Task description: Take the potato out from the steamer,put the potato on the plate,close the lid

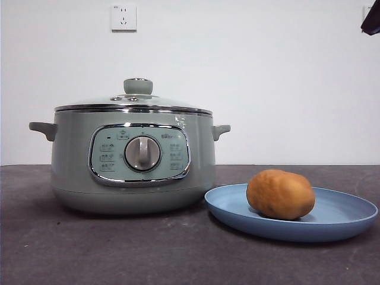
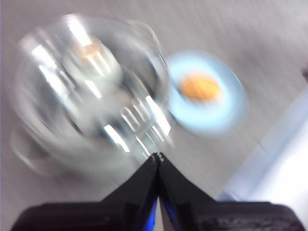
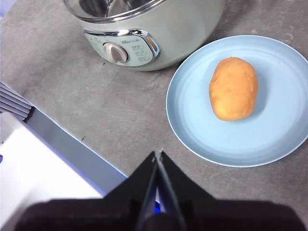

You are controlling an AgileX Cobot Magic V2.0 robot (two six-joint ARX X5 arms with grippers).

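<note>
From the front we see the steamer (image 1: 132,159) on the dark table (image 1: 119,249), its lid (image 1: 134,102) seated level on the rim with the knob (image 1: 138,86) upright in the middle; just beside it lies the plate (image 1: 332,219), its near rim close to the pot's base but apart from it as far as we can tell; the potato (image 1: 280,194) rests on its side toward the plate's steamer-side half, where the shallow dish should keep it from rolling; a white wall with a socket (image 1: 123,17) stands behind; only a black tip (image 1: 371,19) of one arm shows at the upper corner, so we judge both arms to be clear of the work.

In the left wrist view, heavily blurred, the left gripper (image 2: 158,156) has its jaws pressed together on nothing; it hangs well above the table, looking down on the glass lid with the plate and its orange potato beyond; the smear suggests the arm is in motion, though we cannot tell which way.

In the right wrist view, sharp, the right gripper (image 3: 158,155) likewise has its jaws pressed together and empty; it hovers high, near the table's edge (image 3: 67,144), with the plate ahead and the steamer's dial (image 3: 116,52) beyond; the potato lies lengthwise on the plate, and the lid's rim sits flush on the pot.

We judge all three steps done: potato out, plated, lid on.
</note>
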